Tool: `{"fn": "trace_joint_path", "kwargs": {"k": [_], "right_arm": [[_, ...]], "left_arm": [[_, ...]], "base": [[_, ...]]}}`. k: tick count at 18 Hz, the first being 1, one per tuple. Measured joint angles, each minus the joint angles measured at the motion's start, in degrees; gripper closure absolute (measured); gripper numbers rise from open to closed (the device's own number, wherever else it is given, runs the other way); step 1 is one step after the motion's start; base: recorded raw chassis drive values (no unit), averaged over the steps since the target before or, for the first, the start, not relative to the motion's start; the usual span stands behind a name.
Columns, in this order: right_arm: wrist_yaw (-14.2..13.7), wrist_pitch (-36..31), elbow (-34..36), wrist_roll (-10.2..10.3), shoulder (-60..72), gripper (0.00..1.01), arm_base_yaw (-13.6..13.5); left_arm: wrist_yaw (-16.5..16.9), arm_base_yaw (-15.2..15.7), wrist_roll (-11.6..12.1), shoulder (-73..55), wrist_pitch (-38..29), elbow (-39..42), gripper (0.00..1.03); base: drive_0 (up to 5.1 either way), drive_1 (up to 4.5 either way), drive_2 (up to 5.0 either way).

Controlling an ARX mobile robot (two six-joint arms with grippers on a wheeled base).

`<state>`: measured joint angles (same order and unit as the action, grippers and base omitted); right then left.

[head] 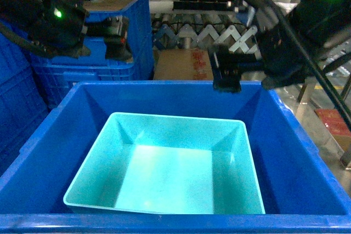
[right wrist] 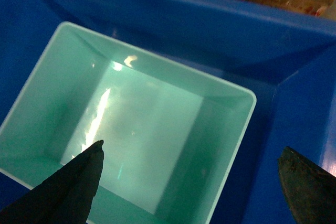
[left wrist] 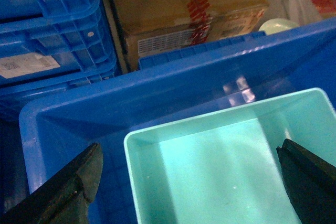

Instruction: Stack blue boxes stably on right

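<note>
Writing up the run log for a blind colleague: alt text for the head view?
A turquoise tub sits empty inside a large royal-blue crate, slightly tilted. Both arms hover above the crate's far rim, left gripper and right gripper holding nothing. Behind are stacked blue crates and a cardboard carton.

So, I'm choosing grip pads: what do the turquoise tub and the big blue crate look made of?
Turquoise tub: apparently smooth, glossy plastic; light glints on its floor. Blue crate: probably hard moulded plastic with a slight sheen; reflections show on its inner wall.
</note>
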<state>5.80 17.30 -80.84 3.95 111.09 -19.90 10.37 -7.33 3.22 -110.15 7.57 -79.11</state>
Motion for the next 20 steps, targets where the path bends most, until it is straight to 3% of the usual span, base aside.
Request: {"fn": "trace_joint_path", "kwargs": {"k": [1, 4, 5, 6, 8, 9, 11, 12, 13, 14, 15, 16, 19, 20], "right_arm": [[-0.8, -1.0, 0.0, 1.0, -2.2, 0.03, -0.9], [-4.2, -2.6, 0.9, 7.3, -7.4, 0.03, -2.7], [-6.4, -2.3, 2.1, 9.1, -9.8, 0.03, -2.5], [-12.3, -3.0, 8.9, 12.7, -18.1, 0.03, -2.2], [-14.1, -3.5, 10.9, 13.0, -23.5, 0.03, -2.7], [-13.2, -2.6, 10.7, 13.0, -23.7, 0.03, -3.0], [-12.8, -2.3, 10.8, 13.0, -22.2, 0.03, -3.0], [-16.4, -13.5, 14.6, 11.0, -22.6, 0.07, -3.2], [-23.3, -30.6, 24.0, 5.7, -26.3, 0.2, -2.6], [-24.5, -44.9, 35.7, 0.7, -31.8, 0.36, -0.2], [-23.8, -54.2, 42.4, -1.2, -35.5, 0.49, 2.8], [-22.7, -58.4, 47.7, -2.2, -38.4, 0.61, 4.7], [-17.3, -61.1, 60.3, -3.7, -46.2, 1.0, 8.5], [-16.2, -61.2, 63.1, -3.6, -48.9, 0.99, 9.9]], "left_arm": [[0.5, 0.0, -1.4, 1.4, -0.8, 0.2, 0.05], [0.1, 0.3, -5.4, 7.7, -5.4, 4.8, 0.05], [-1.5, 0.5, -6.3, 11.0, -10.4, 8.1, 0.05], [-4.5, 0.5, -9.4, 20.8, -22.8, 18.9, 0.05], [-4.3, 0.9, -10.8, 24.7, -21.8, 21.6, 0.05], [-3.3, 1.3, -12.3, 24.6, -19.6, 21.3, 0.05], [-5.4, 0.8, -12.3, 23.9, -22.3, 21.5, 0.05], [-5.4, 0.7, -12.3, 23.9, -22.3, 21.5, 0.05], [-7.6, 0.2, -11.5, 23.9, -27.0, 22.8, 0.08], [-14.3, 0.2, -8.3, 25.2, -38.2, 28.7, 0.2], [-16.2, 0.9, -5.9, 29.0, -45.7, 37.0, 0.35], [-16.1, 1.6, -5.0, 32.0, -49.6, 42.3, 0.48], [-14.8, 3.5, -4.2, 39.8, -53.5, 55.1, 0.88], [-14.4, 3.8, -4.2, 41.9, -54.1, 58.2, 1.0]], "base": [[0.0, 0.0, 0.0], [0.0, 0.0, 0.0], [0.0, 0.0, 0.0], [0.0, 0.0, 0.0], [0.0, 0.0, 0.0], [0.0, 0.0, 0.0], [0.0, 0.0, 0.0], [0.0, 0.0, 0.0], [0.0, 0.0, 0.0], [0.0, 0.0, 0.0], [0.0, 0.0, 0.0], [0.0, 0.0, 0.0], [0.0, 0.0, 0.0], [0.0, 0.0, 0.0]]}}
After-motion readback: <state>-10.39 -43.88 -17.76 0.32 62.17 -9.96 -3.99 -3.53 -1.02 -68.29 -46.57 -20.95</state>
